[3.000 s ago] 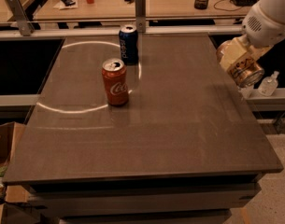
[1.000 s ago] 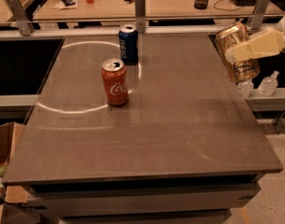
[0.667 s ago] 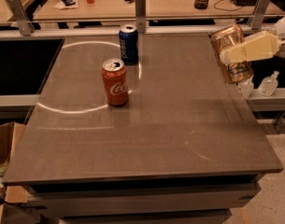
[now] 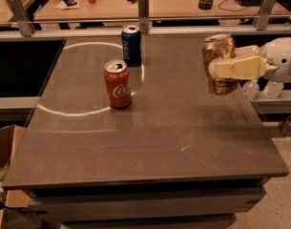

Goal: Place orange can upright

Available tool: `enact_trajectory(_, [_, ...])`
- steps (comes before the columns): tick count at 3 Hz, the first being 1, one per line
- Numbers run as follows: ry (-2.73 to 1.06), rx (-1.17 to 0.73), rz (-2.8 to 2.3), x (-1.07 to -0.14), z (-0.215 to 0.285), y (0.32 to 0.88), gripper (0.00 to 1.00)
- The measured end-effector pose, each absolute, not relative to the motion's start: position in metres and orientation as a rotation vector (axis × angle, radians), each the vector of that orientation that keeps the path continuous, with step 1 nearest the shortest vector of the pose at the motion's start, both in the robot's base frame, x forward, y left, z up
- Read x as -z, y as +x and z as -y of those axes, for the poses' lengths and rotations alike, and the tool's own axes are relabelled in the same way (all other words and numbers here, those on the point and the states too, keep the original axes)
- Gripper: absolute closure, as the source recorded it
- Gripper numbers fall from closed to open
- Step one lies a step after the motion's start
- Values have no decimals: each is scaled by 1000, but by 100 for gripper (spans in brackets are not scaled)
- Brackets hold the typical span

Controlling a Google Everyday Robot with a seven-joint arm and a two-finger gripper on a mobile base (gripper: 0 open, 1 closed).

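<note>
The orange can (image 4: 220,51) is golden-tan with a silver top and stands nearly upright in the air over the right side of the dark table (image 4: 150,142). My gripper (image 4: 220,68) reaches in from the right and is shut on the can's middle, its pale fingers (image 4: 233,68) wrapped across the can's front. The can's base hangs a little above the tabletop.
A red Coca-Cola can (image 4: 118,84) stands upright left of centre, inside a pale ring on the table. A blue Pepsi can (image 4: 131,45) stands behind it. A metal rail (image 4: 145,18) runs along the table's far edge. A cardboard box (image 4: 4,151) sits at the lower left.
The gripper has carried the orange can leftwards, from past the table's right edge to over the tabletop, and turned it from tilted to nearly upright.
</note>
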State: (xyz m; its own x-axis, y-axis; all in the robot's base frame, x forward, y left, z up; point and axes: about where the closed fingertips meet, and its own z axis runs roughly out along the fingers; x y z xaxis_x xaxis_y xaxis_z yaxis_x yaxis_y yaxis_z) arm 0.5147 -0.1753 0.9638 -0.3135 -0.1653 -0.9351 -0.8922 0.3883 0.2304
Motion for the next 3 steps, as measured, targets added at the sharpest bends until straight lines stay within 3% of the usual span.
enact_trajectory(3, [-972,-926,-1521,-934,143,500,100])
